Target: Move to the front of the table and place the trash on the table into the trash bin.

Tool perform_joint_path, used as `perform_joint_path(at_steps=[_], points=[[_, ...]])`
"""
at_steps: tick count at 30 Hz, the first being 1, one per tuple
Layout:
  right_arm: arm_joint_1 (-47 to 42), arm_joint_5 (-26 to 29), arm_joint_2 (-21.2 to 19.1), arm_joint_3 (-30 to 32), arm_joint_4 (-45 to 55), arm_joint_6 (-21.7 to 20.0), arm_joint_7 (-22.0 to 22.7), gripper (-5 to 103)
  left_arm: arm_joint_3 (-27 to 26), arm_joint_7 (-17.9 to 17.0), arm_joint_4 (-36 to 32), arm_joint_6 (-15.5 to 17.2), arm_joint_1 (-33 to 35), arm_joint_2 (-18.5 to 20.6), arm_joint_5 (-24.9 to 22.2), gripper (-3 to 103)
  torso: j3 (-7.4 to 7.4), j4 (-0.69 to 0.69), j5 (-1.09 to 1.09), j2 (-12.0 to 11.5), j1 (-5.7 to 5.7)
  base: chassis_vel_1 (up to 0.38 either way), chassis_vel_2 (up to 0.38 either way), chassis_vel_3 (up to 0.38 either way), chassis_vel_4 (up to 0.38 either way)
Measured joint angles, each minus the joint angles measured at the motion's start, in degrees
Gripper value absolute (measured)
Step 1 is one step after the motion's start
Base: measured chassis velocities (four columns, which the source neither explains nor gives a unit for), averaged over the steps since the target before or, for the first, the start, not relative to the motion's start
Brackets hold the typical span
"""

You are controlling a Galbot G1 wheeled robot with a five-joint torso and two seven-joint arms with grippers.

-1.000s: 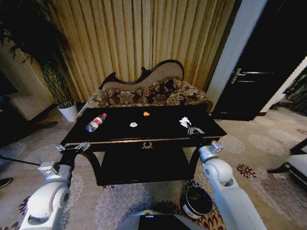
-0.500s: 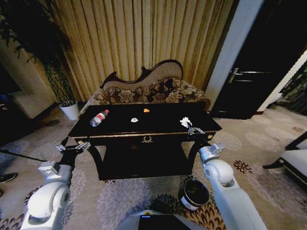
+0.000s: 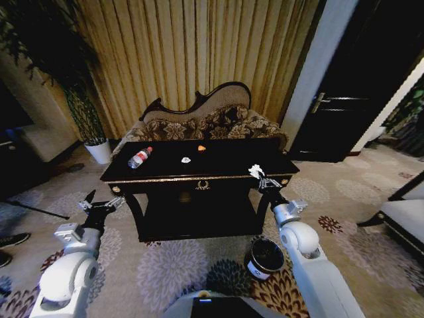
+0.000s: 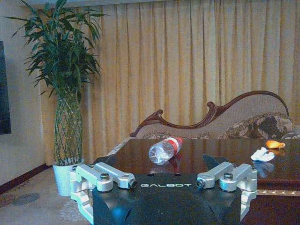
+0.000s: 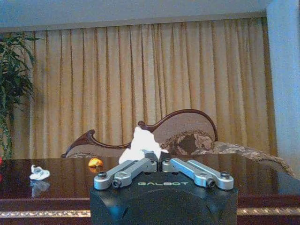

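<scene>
The trash lies spread over the dark table [image 3: 225, 159]: a clear plastic bottle [image 3: 139, 158] with a red label on its side near the table's left end, a small white scrap [image 3: 186, 159] and a tiny orange piece [image 3: 201, 148] around the middle; a larger crumpled white scrap [image 3: 255, 171] is held up in the right gripper, off the table. The trash bin [image 3: 265, 257] stands on the carpet below the table's right front corner, beside the right arm.

The right arm reaches forward and up from the shoulder, its right gripper [image 3: 265, 181] level with the table's front edge with the crumpled scrap in its grip; in the right wrist view its fingers [image 5: 133, 167] meet at the tips, drawn narrow, with the scrap at their tips. They are pinching it.

The left arm stretches forward, low, to the left of the table, and the left gripper [image 3: 101, 204] is spread wide, holding nothing.
</scene>
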Motion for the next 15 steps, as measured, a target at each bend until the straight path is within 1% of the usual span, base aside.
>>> perform_joint_path(at_steps=[3,5,7,8,11,12,15], points=[[0.1,-0.8,0.5,-0.1,-2.0,0.9,0.0,1,0.1,0.0,0.0,0.0,0.0,-0.1,0.4,100,-0.01,0.0,0.0,0.0,-0.01,0.084,-0.069,-0.061,0.07],[0.2,-1.2,0.9,-0.2,-3.7,1.0,0.0,1,0.2,0.1,0.0,0.0,0.1,-0.2,0.6,100,-0.01,-0.01,0.0,0.0,-0.02,0.026,-0.034,-0.062,0.034],[0.2,-2.0,1.4,-0.3,-7.7,1.1,0.0,1,0.2,0.1,0.0,0.0,0.1,-0.3,0.7,100,0.0,0.01,0.0,0.0,-0.01,0.0,0.0,0.0,0.0],[0.2,-2.0,1.4,-0.3,-7.7,1.1,0.0,1,0.2,0.1,0.0,0.0,0.1,-0.3,0.7,100,0.0,0.01,0.0,0.0,-0.01,0.0,0.0,0.0,0.0],[0.0,-4.0,2.1,-0.4,-16.4,2.2,0.0,1,0.2,0.1,0.0,-0.1,0.1,-0.4,0.7,100,0.02,0.0,0.0,0.0,0.03,0.0,0.0,0.0,0.0],[0.0,-4.0,2.1,-0.4,-16.4,2.2,0.0,1,0.2,0.1,0.0,-0.1,0.1,-0.4,0.7,100,0.02,0.0,0.0,0.0,0.03,0.0,0.0,0.0,0.0],[0.0,-6.8,2.6,-0.4,-27.1,6.0,0.0,1,0.1,0.2,0.1,-0.2,-0.3,-0.8,0.7,100,0.01,0.0,0.02,0.0,0.03,0.0,0.0,0.0,0.0]])
